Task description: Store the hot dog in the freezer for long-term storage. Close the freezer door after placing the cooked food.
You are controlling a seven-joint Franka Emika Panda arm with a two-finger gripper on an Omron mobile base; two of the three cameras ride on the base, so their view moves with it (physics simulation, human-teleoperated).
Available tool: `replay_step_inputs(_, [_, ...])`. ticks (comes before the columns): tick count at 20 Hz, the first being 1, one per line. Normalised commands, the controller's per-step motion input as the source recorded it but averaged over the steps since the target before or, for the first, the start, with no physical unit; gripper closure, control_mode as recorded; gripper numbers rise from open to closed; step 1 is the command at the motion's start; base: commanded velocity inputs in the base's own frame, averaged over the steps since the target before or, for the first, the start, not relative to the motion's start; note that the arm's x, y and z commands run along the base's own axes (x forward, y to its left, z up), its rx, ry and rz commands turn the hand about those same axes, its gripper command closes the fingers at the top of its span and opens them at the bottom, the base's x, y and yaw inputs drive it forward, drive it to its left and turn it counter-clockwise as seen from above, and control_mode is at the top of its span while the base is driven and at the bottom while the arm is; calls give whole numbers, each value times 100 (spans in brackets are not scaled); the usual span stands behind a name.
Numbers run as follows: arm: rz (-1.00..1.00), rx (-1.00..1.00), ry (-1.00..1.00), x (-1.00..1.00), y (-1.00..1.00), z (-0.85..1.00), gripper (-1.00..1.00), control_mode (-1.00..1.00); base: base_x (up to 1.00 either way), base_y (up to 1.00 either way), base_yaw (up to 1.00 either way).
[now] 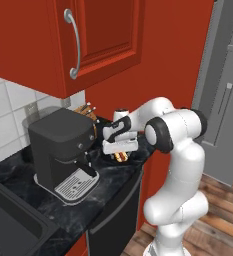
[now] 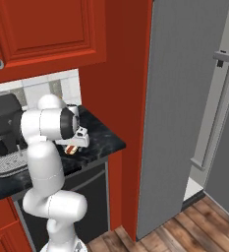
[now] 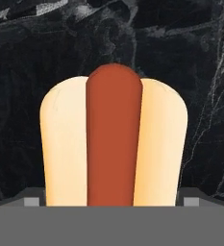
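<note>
The tall grey freezer door (image 2: 185, 113) stands at the right, swung open edge-on, its long bar handle (image 2: 214, 108) facing the fridge. A red cabinet panel (image 2: 128, 98) separates it from the black marble counter (image 1: 108, 175). A dark coffee machine (image 1: 63, 150) sits on that counter. Beside it the gripper (image 1: 121, 156) points down over the hot dog (image 3: 113, 139), its fingertips flanking the bun; whether they clamp it, I cannot tell.

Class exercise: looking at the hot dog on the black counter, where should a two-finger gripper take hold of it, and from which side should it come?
Grip the hot dog across its width, one finger on each outer bun flank, coming straight down from above. It lies flat on the counter, sausage up, so the long soft sides are the free faces. The gripper is above it.
</note>
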Motion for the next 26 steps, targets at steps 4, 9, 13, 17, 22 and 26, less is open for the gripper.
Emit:
replay_step_inputs(4, [0, 0, 0, 0, 0, -44, -100, -100, 0, 0, 0])
replay_step_inputs(9, [0, 0, 0, 0, 0, -26, -100, -100, 0, 0, 0])
replay_step_inputs(13, [0, 1, 0, 0, 0, -17, 100, -100, 0, 0, 0])
replay_step_inputs(17, [0, 1, 0, 0, -1, -6, 100, -100, 0, 0, 0])
replay_step_inputs(22, [0, 0, 0, -36, -36, 23, 100, -100, 0, 0, 0])
replay_step_inputs(26, [-2, 0, 0, -95, -43, 86, 100, -100, 0, 0, 0])
